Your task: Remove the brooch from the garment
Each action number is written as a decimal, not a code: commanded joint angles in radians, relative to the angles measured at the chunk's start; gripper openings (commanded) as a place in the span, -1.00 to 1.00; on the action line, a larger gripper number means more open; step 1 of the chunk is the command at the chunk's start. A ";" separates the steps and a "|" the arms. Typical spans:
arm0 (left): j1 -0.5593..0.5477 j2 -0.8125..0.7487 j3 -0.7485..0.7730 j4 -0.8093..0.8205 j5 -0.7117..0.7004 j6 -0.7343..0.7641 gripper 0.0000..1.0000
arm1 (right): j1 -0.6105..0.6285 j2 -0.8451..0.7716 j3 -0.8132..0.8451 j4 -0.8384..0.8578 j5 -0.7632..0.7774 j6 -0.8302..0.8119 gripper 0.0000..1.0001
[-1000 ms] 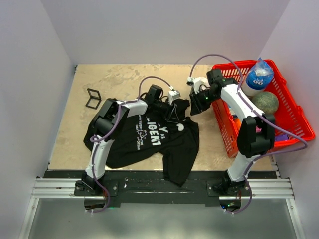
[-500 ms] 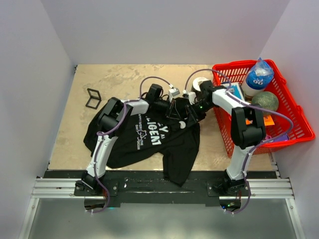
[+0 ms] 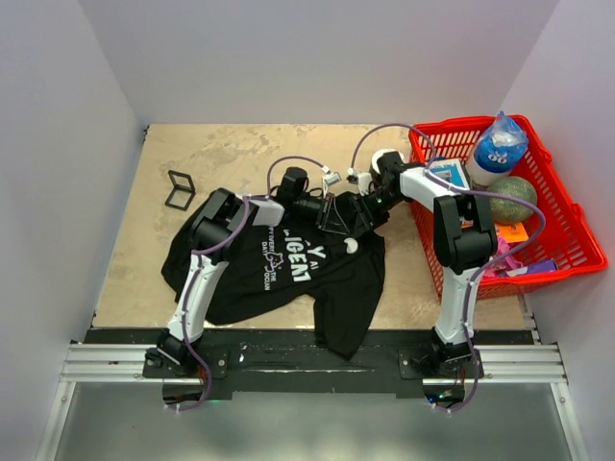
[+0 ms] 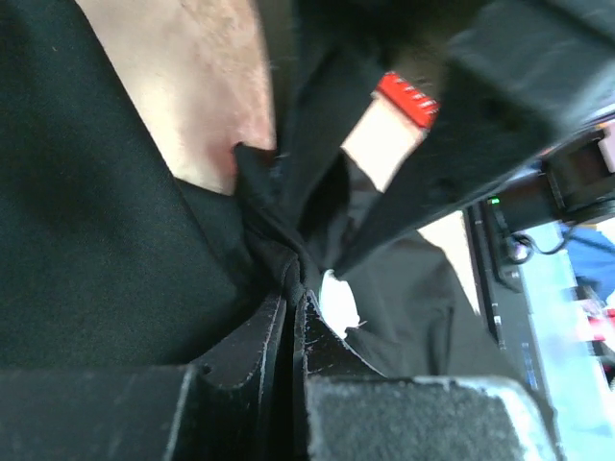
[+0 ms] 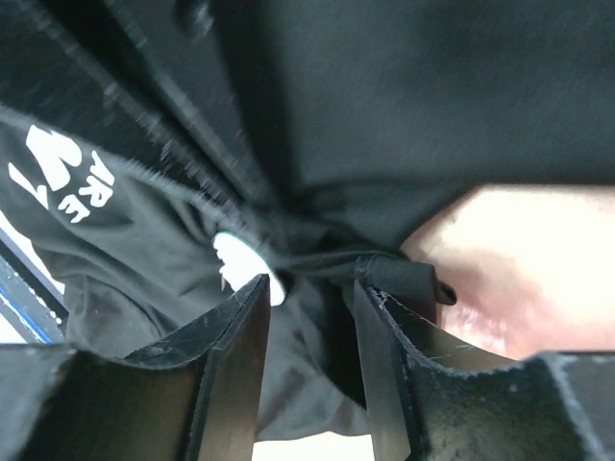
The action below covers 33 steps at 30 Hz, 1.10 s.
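Neither pincer touches the thin black open frame, lying far left on the beige desk [image 3: 231, 154], apart from the black printed T-shirt [image 3: 245, 293]. Left pincer [image 4: 293, 303] clamps a shirt fold; right pincer [image 5: 309, 279] straddles it, jaws parted. Removal looks unfinished.

garment [image 3: 332, 288]: black, white block lettering on the chest, plus one small white round patch [image 3: 351, 246].
open frame: thin black outline, tan showing through.
table [image 3: 221, 154]: mottled beige.
basket [image 3: 432, 250]: red mesh.
bottle [image 3: 497, 149]: clear, blue-and-white label.
ball [image 3: 514, 197]: dull olive green.
left arm [image 3: 192, 298], right arm [image 3: 452, 307]: white links, black joints, lilac cables.
left gripper [image 4: 293, 300], right gripper [image 5: 310, 283]: matt black, edges scuffed grey.
red ridged bit [image 4: 408, 99] in the left wrist view: possibly the basket, too blurred to call.
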 commanded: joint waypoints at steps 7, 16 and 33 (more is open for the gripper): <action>0.012 0.028 -0.028 0.292 0.068 -0.251 -1.00 | 0.007 -0.014 0.033 -0.061 -0.106 -0.045 -0.18; 0.013 0.049 -0.011 0.320 0.079 -0.279 -1.00 | 0.009 -0.068 0.013 -0.107 -0.133 -0.085 -0.26; 0.015 0.051 -0.008 0.375 0.104 -0.333 -1.00 | 0.032 -0.007 0.022 -0.113 -0.161 -0.111 -0.21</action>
